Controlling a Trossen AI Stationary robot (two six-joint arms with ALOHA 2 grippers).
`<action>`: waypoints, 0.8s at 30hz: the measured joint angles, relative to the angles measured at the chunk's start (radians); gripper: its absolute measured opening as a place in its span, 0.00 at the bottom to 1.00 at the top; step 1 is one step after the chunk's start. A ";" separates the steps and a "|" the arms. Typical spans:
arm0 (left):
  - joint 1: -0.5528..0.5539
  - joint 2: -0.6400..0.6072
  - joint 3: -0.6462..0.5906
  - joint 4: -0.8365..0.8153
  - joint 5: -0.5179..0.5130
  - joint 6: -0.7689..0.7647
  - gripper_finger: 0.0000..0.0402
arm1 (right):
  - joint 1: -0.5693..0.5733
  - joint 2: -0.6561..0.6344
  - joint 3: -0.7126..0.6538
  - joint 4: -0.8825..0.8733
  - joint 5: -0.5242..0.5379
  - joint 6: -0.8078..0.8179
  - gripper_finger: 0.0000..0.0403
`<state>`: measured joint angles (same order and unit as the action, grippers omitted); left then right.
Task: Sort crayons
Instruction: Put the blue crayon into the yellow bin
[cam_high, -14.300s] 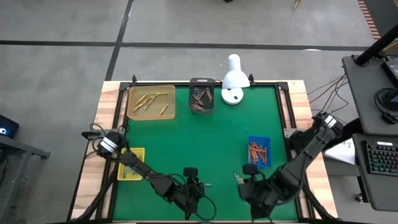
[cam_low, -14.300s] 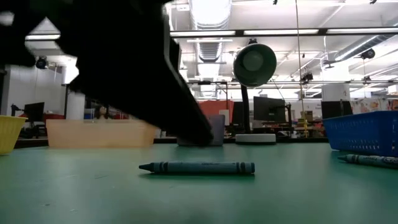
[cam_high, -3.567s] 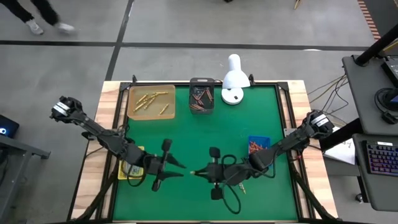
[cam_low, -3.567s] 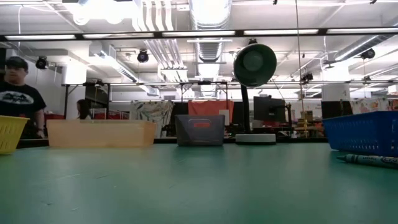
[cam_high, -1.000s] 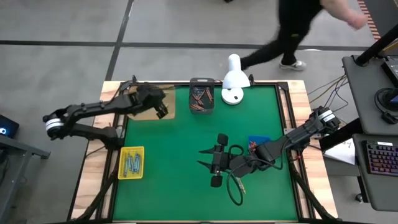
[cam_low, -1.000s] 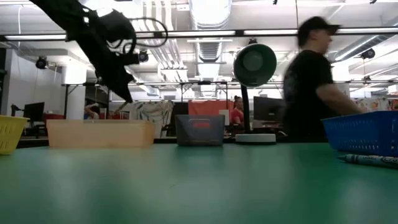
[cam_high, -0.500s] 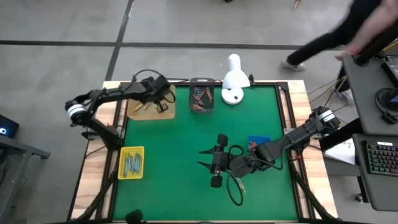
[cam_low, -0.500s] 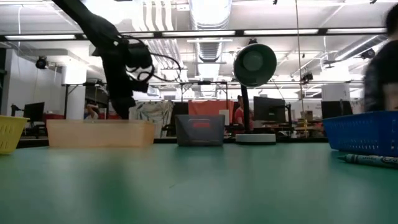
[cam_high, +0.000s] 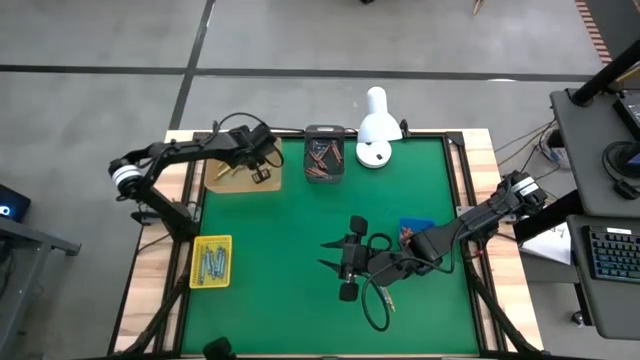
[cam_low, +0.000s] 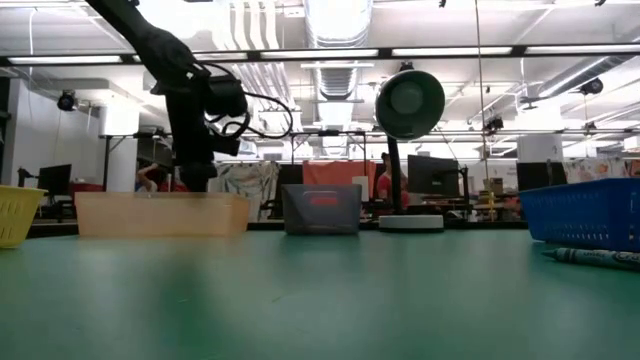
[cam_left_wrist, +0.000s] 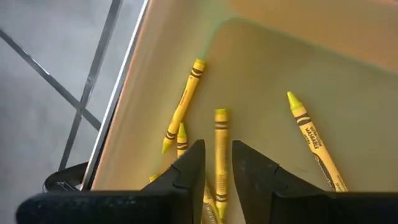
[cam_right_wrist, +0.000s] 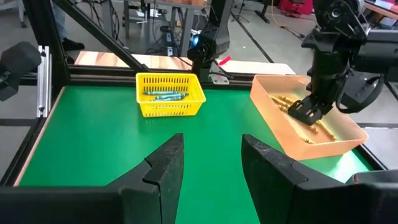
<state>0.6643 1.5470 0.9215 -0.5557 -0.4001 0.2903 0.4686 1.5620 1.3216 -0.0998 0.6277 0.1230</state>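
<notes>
Near the left edge of the green surface (cam_high: 300, 220), toward its front corner, a yellow basket (cam_high: 210, 261) holds blue-green crayons (cam_high: 211, 263); at the back left corner sits a tan tray (cam_high: 238, 178) with yellow crayons (cam_left_wrist: 221, 155) lying loose on its floor; the left pincer (cam_high: 256, 166) hangs over that tray, pointing down into it, and in the left wrist view its fingers (cam_left_wrist: 186, 171) stand a little apart with one yellow crayon lying flat between the tips, though I cannot tell whether they touch it; further along the back edge, near its middle, a dark bin (cam_high: 324, 155) holds brown crayons (cam_high: 322, 160); just right of it stands a white desk lamp (cam_high: 375, 128); near the middle of the surface the right pincer (cam_high: 335, 268) hangs high, pointing toward the left edge, its fingers partly open and holding nothing; behind it, toward the right edge, a blue basket (cam_high: 422, 226) holds orange crayons (cam_high: 410, 237), partly hidden by the right arm; in the low view one blue-green crayon (cam_low: 598, 258) lies on the surface just in front of that basket.
</notes>
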 joint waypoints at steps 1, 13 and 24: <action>0.000 -0.004 0.000 0.001 0.000 -0.006 0.16 | 0.000 0.000 0.000 0.000 0.000 0.006 0.37; -0.095 -0.159 -0.001 0.004 0.075 -0.170 0.17 | 0.000 0.000 0.000 -0.071 -0.003 0.134 0.37; -0.427 -0.358 -0.002 0.112 0.089 -0.293 0.17 | 0.000 0.001 0.000 -0.165 -0.252 0.419 0.37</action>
<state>0.2374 1.1890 0.9195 -0.4438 -0.3111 -0.0023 0.4690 1.5627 1.3212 -0.2649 0.3756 0.5416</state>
